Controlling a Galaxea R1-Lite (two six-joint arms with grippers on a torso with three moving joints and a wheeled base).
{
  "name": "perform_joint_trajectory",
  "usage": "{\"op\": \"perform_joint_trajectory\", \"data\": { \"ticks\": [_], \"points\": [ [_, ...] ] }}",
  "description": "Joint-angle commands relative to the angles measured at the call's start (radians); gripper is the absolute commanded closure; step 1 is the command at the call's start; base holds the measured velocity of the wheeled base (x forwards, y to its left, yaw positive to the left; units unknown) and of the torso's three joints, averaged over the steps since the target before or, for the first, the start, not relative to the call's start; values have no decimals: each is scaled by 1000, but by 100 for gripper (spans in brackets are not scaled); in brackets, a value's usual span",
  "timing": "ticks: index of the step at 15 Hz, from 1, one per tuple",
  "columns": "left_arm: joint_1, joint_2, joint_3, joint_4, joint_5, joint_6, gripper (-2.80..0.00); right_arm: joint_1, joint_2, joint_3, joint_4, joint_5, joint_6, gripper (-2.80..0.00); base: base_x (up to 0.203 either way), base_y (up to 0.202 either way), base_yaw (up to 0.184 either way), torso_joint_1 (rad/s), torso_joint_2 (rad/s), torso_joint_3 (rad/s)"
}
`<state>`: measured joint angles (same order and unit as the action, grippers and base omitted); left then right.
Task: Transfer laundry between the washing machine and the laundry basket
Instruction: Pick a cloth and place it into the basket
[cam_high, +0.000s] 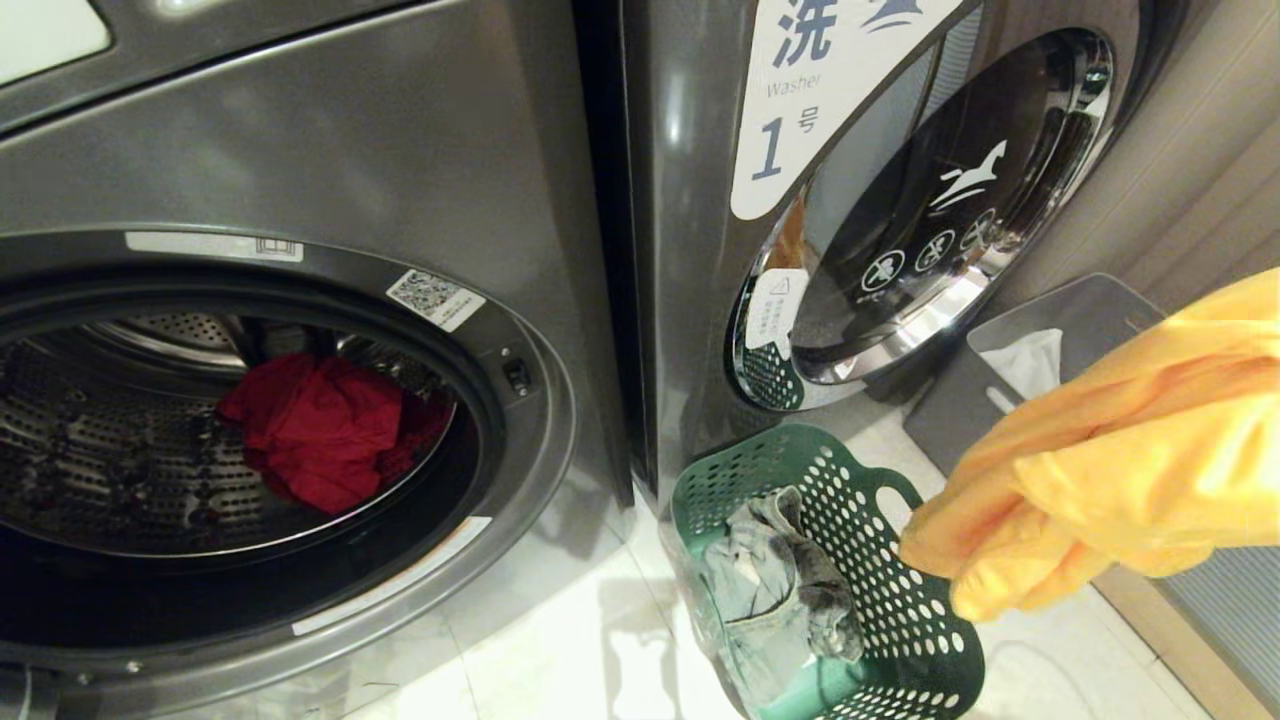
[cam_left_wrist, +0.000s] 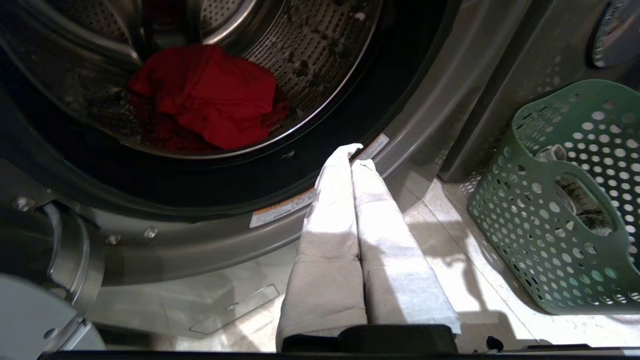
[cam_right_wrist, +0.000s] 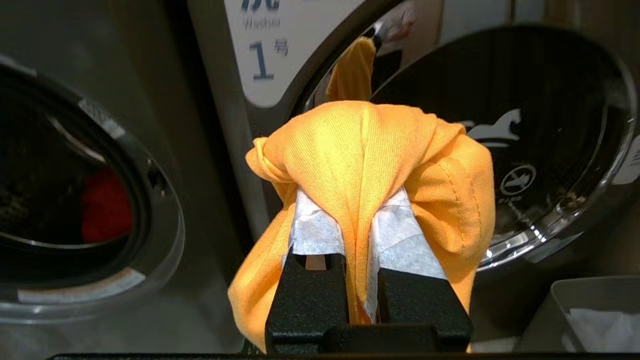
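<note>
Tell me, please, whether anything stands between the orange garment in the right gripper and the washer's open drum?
Nothing visible does. The right gripper is shut on the orange garment, held above the green basket. The drum opening is open, with only a red garment lying inside. The left gripper sits shut, low by the drum's rim.

Under me the floor (cam_high: 560, 640) is pale glossy tile. On it to my left stands the washing machine (cam_high: 330, 200), its round opening facing me. Just right of that stands a second grey machine (cam_high: 690, 300) marked with a 1. In front of this one, on my near right, the green laundry basket (cam_high: 900, 620) sits on the tile. Farther right, a grey bin (cam_high: 1080, 330) stands on the floor too.
</note>
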<state>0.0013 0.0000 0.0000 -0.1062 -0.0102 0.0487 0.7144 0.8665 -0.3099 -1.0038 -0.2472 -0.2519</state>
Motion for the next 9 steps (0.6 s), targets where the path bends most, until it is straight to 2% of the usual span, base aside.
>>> {"op": "perform_joint_trajectory", "data": {
  "ticks": [1,5,9],
  "points": [
    [0,2,40,-1,-1,0,0,-5,93,12,-8,0,5,0,0,0,0,0,0,0],
    [0,2,40,-1,-1,0,0,-7,228,48,-8,-7,108,0,0,0,0,0,0,0],
    [0,2,40,-1,-1,0,0,-10,386,90,-36,-48,200,0,0,0,0,0,0,0]
  ]
}}
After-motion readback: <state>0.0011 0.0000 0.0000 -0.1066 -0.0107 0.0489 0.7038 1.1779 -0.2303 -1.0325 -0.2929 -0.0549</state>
